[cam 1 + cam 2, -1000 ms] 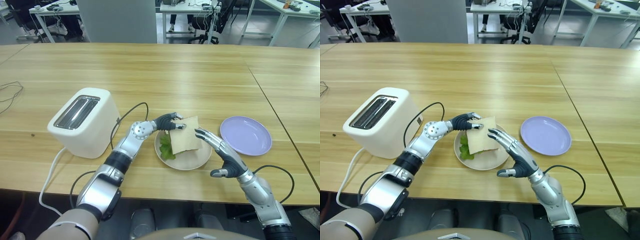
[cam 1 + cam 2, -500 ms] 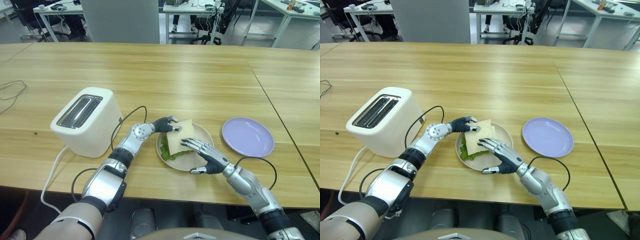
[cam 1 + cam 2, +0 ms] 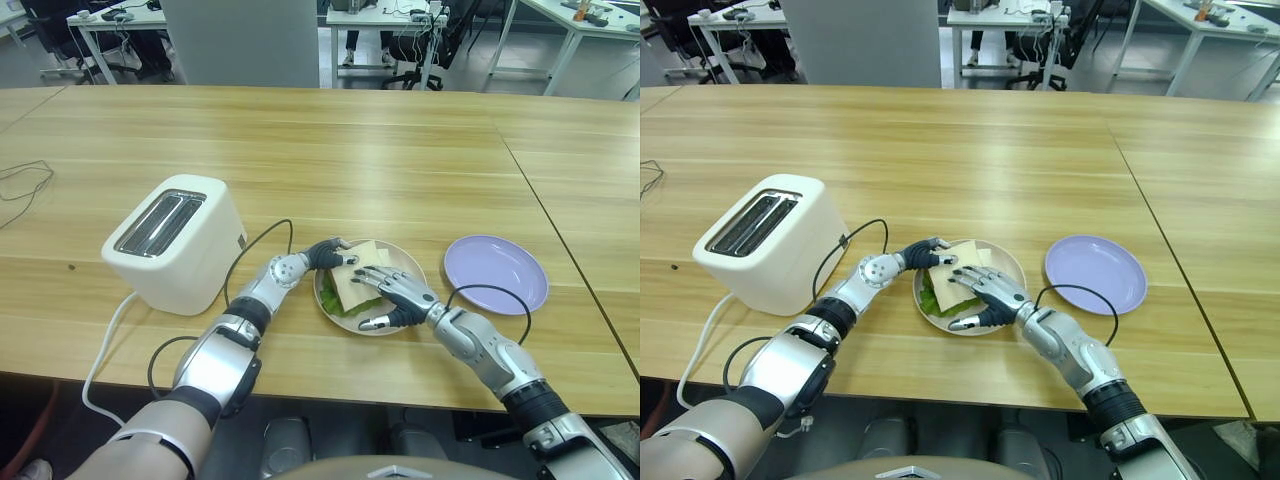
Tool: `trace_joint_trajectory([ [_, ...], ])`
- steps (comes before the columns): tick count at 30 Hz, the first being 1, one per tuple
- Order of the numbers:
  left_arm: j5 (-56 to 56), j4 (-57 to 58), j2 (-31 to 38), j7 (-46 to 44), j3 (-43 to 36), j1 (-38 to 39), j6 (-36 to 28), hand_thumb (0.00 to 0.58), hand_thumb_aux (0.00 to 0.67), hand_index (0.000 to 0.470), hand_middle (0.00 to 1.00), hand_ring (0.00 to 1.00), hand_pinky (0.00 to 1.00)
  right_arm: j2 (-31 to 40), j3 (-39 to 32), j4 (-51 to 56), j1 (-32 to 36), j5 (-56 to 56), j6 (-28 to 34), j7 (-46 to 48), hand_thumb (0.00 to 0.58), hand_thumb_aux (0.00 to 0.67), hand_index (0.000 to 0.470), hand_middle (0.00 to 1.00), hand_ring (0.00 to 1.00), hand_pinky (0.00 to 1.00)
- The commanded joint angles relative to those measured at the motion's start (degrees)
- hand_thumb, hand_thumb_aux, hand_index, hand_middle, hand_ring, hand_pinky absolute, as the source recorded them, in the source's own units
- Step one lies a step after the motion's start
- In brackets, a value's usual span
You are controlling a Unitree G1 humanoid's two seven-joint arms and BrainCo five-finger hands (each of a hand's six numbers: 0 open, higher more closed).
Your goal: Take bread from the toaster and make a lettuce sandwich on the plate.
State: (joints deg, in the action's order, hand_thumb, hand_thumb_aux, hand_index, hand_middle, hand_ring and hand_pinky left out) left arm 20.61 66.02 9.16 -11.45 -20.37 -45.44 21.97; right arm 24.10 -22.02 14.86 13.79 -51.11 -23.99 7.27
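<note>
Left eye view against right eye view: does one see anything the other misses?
Left eye view: it takes in a longer stretch of the loose thin cable at the far left. Right eye view: it takes in more bare table to the right of the purple plate. Both share the toaster and the beige plate with bread on lettuce. The left hand has its fingers on the bread's corner, and the right hand is spread over it.
</note>
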Motion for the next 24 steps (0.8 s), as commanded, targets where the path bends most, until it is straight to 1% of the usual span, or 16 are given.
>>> trace_joint_trajectory([
  [1,6.6,-1.3,0.0,11.8,-3.1,-3.4,4.2,0.0,0.0,0.0,0.0,0.0,0.0,1.2,-4.6,3.8,-1.1,-1.5,3.4,6.3,0.0,0.0,0.0,0.0,0.0,0.0],
  [5,13.5,-4.2,2.3,25.3,-5.7,-5.1,6.3,0.0,0.0,0.0,0.0,0.0,0.0,1.7,-5.6,5.0,-0.5,-1.2,4.9,6.9,0.0,0.0,0.0,0.0,0.0,0.0],
  [7,16.3,-6.0,3.7,30.4,-6.6,-5.4,7.3,0.0,0.0,0.0,0.0,0.0,0.0,1.7,-5.8,5.3,-0.1,-0.9,5.6,6.5,0.0,0.0,0.0,0.0,0.0,0.0],
  [10,18.5,-8.5,5.4,34.9,-7.0,-4.9,8.1,0.0,0.0,0.0,0.0,0.0,0.0,1.6,-6.0,5.7,0.6,-0.6,6.4,6.0,0.0,0.0,0.0,0.0,0.0,0.0],
  [15,20.2,-13.5,8.5,39.1,-6.2,-2.5,8.9,0.0,0.0,0.0,0.0,0.0,0.0,1.5,-5.8,6.4,2.1,0.1,7.0,3.8,0.0,0.0,0.0,0.0,0.0,0.0],
  [17,19.5,-16.8,9.7,39.0,-5.1,-0.7,9.1,0.0,0.0,0.0,0.0,0.0,0.0,1.4,-5.1,6.4,2.7,0.7,6.9,1.9,0.0,0.0,0.0,0.0,0.0,0.0],
  [19,17.5,-20.9,10.6,36.9,-3.7,1.8,9.2,0.0,0.0,0.0,0.0,0.0,0.0,1.4,-3.6,5.9,3.1,2.1,6.4,-0.7,0.0,0.0,0.0,0.0,0.0,0.0],
  [20,14.8,-23.7,10.8,34.3,-2.5,3.8,9.8,0.0,0.0,0.0,0.0,0.0,0.0,1.3,-2.3,5.3,3.2,3.7,5.7,-2.4,0.0,0.0,0.0,0.0,0.0,0.0],
  [23,4.8,-35.7,12.0,25.7,1.6,12.3,10.8,0.0,0.0,0.0,0.0,0.0,0.0,-0.3,4.7,2.6,2.6,13.5,2.4,-7.6,0.0,0.0,0.0,0.0,0.0,0.0],
  [24,1.5,-40.0,12.6,23.1,2.7,15.4,10.7,0.0,0.0,0.0,0.0,0.0,0.0,-0.8,7.3,1.8,2.3,17.3,0.9,-8.9,0.379,0.276,0.189,0.0,0.0,0.0],
])
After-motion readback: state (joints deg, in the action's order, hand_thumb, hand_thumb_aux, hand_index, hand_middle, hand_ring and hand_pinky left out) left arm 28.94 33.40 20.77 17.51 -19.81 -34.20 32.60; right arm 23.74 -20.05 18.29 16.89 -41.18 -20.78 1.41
